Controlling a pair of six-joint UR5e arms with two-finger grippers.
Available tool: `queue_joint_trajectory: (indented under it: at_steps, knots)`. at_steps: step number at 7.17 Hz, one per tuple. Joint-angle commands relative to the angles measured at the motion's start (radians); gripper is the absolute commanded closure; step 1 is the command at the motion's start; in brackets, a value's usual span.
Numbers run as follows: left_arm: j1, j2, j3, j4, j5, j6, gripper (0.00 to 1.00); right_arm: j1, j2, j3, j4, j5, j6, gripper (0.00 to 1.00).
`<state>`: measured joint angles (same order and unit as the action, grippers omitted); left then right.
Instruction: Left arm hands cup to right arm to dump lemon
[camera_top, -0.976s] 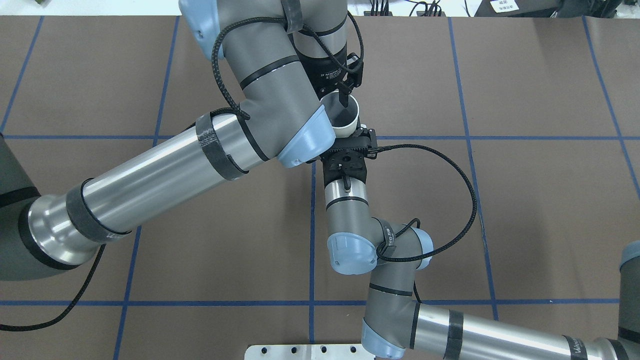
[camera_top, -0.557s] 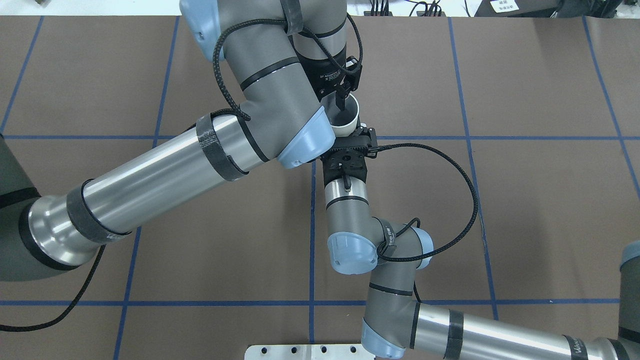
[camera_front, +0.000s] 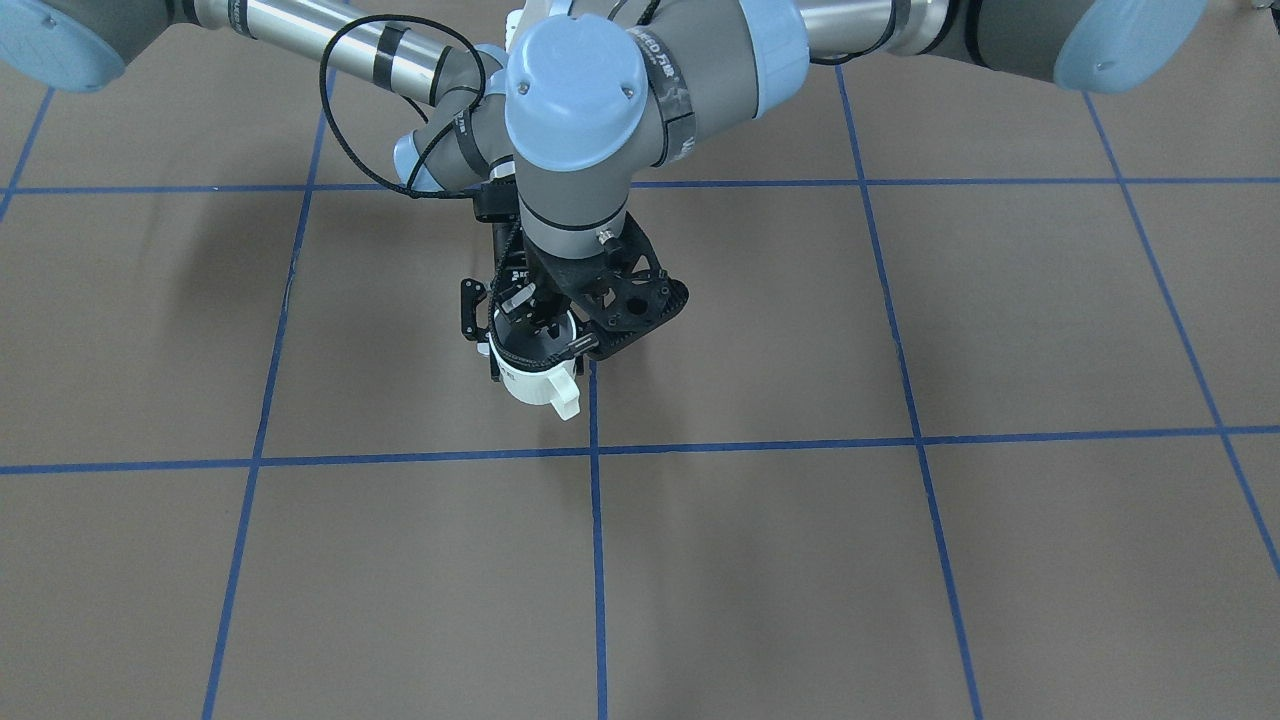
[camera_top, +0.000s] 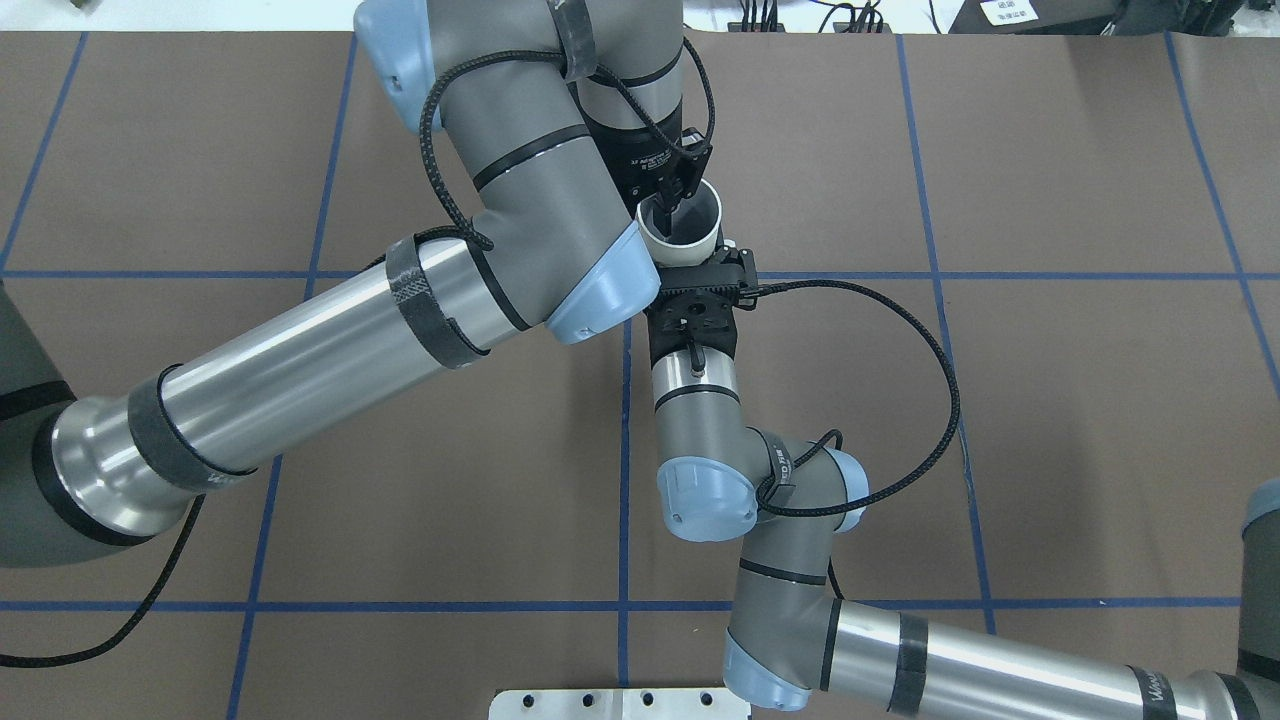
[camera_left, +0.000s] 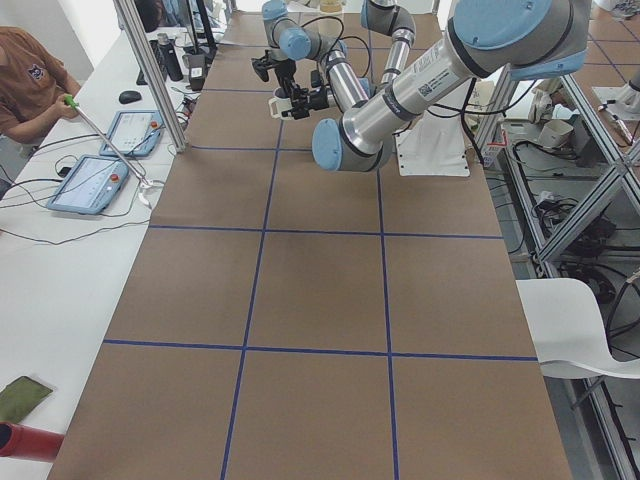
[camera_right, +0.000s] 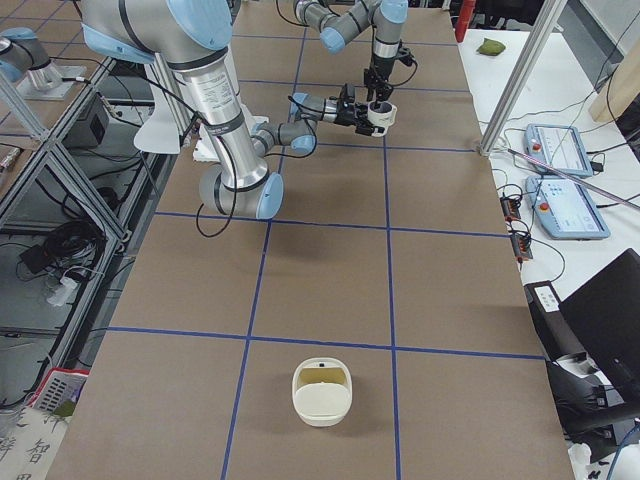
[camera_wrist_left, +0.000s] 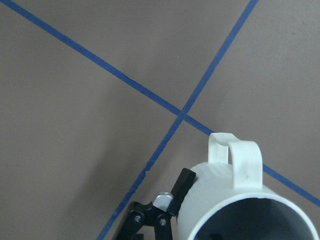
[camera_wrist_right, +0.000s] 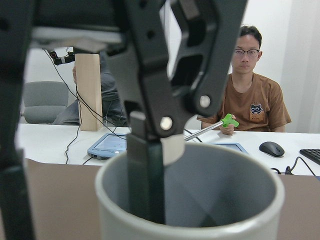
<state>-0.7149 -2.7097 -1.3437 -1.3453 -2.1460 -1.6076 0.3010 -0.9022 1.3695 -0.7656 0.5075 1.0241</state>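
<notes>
The left tool (camera_top: 664, 205) points down into the mouth of the cup (camera_top: 700, 228), entering at the 10 o'clock side of the rim in the overhead view. One finger (camera_wrist_right: 145, 180) stands inside the cup, close to the wall. Its partner lies outside that wall, and it cannot be told whether the pair is clamped on the wall or only straddles it. The right tool (camera_top: 697, 265) approaches roughly level from 6 o'clock in the overhead view and is clenched on the cup body, with a black finger (camera_wrist_left: 181, 189) set against the white side below the rim. The cup is upright with its mouth up and its grey inside showing. Its floor is hidden by the rim and the left tool. The handle (camera_wrist_left: 235, 156) points to 5 o'clock in the front-facing view. Over the bench (camera_top: 1050, 450), the cup sits at 1 o'clock of a crossing of blue tape lines (camera_top: 622, 500) in the overhead view. Its base is clear of the bench. The left arm (camera_top: 300, 340) enters from 8 o'clock and the right arm (camera_top: 700, 410) from 5 o'clock. A white container (camera_right: 322, 392) with a yellowish inside stands at the bench's end on the robot's right. A person (camera_wrist_right: 250, 100) sits beyond the cup in the right wrist view.
</notes>
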Motion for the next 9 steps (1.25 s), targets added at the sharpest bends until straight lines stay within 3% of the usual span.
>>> queue_joint_trajectory:
  at_steps: [1,4,5,6,7,8,9]
  knots:
    - [0.000,-0.001,-0.002,0.000,-0.002,0.000,0.52,0.001,0.005,0.000,0.000,0.000,0.001,0.69]
    - [0.003,-0.001,-0.002,0.000,0.000,-0.005,0.57,0.001,0.008,0.002,0.002,0.002,0.001,0.69]
    - [0.005,-0.002,-0.002,0.000,0.000,-0.009,0.73,0.001,0.008,0.002,0.002,0.002,0.002,0.69]
    - [0.003,-0.002,-0.003,0.002,0.000,-0.011,1.00,0.001,0.006,0.002,0.002,0.002,0.001,0.66]
    - [0.003,-0.001,-0.003,0.002,-0.002,-0.009,1.00,0.004,0.005,0.006,0.002,0.005,0.002,0.43]
    - [0.003,-0.001,-0.003,0.005,-0.002,-0.011,1.00,0.006,0.000,0.008,0.000,0.009,0.004,0.00]
    - [0.003,-0.001,-0.003,0.005,-0.002,-0.011,1.00,0.006,-0.001,0.008,0.000,0.011,0.001,0.00]
